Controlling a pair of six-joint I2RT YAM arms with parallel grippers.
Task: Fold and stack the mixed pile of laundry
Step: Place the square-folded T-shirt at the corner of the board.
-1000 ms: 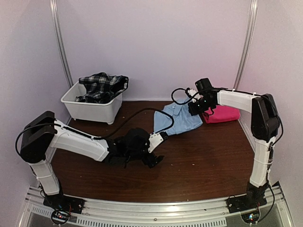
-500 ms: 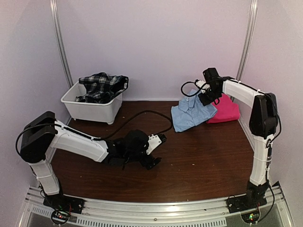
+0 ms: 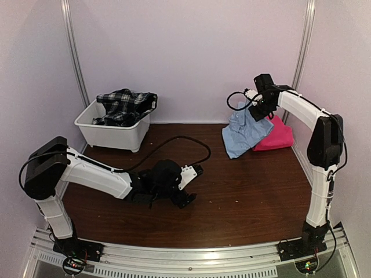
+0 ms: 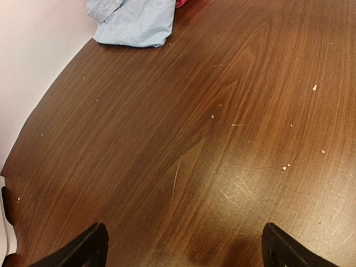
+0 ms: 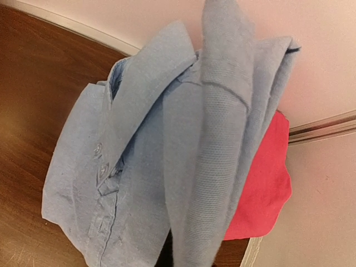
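— Moved since a second ago, what is to be noted from above?

— By the right gripper (image 3: 259, 112) the light blue shirt (image 3: 243, 132) has been carried from the middle of the bench (image 3: 243, 191) towards the far right corner. It is now held lifted by its upper part, and its lower part is draped half over the pink-red cloth (image 3: 282, 138) lying in that corner. The left gripper (image 3: 186, 199) has been kept low near the middle of the bench, hardly shifted. The plaid garment (image 3: 124, 104) has been left heaped in the white tub (image 3: 116, 138) at the far left corner.

— And what is seen from the left wrist?

— Its fingertips (image 4: 89, 247) are set wide apart over bare wood, with nothing between them. The shirt (image 4: 133, 22) is seen well away at the far edge.

— And from the right wrist?

— The view is filled by the hanging shirt (image 5: 139, 183), collar and buttoned placket showing. The fingers are hidden by the fabric, though the garment is plainly clamped. The pink-red cloth (image 5: 266, 189) is seen behind it, against the wall.
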